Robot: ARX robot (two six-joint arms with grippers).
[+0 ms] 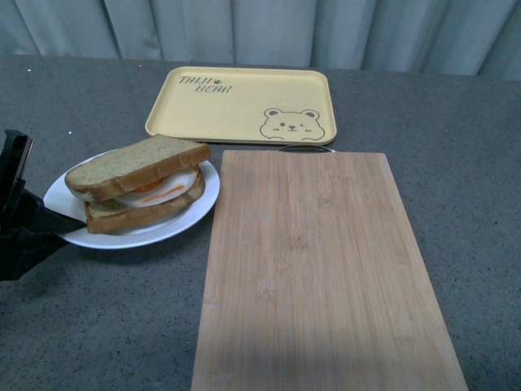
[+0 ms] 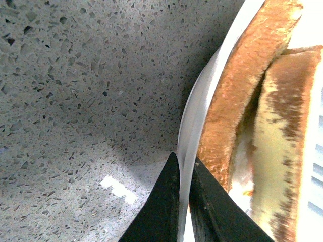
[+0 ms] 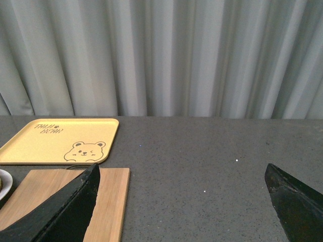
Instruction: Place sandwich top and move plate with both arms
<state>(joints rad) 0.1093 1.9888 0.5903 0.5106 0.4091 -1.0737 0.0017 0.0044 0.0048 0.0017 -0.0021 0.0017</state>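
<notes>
**Plate rim gripped on one side; sandwich assembled**

Sandwich top (image 1: pixel 138 167) lies on the fried egg (image 1: pixel 167 186) and the lower slice (image 1: pixel 138 213). It is slightly skewed, so the egg shows along its right edge. The stack sits on the plate (image 1: pixel 207 191) at the left middle of the front view, on the grey speckled surface (image 1: pixel 106 326).

Left fingers (image 2: pixel 161 212) enter from the left edge of the front view. In the left wrist view they are clenched on the plate's white rim, one above it and one below.

Right fingers (image 3: pixel 65 212) are released and spread wide, grasping nothing. They hang above the surface, at the bottom corners of the right wrist view.

Wooden board (image 1: pixel 317 269) lies just right of the plate. Yellow bear tray (image 1: pixel 244 102) lies beyond both, at the upper centre.
</notes>
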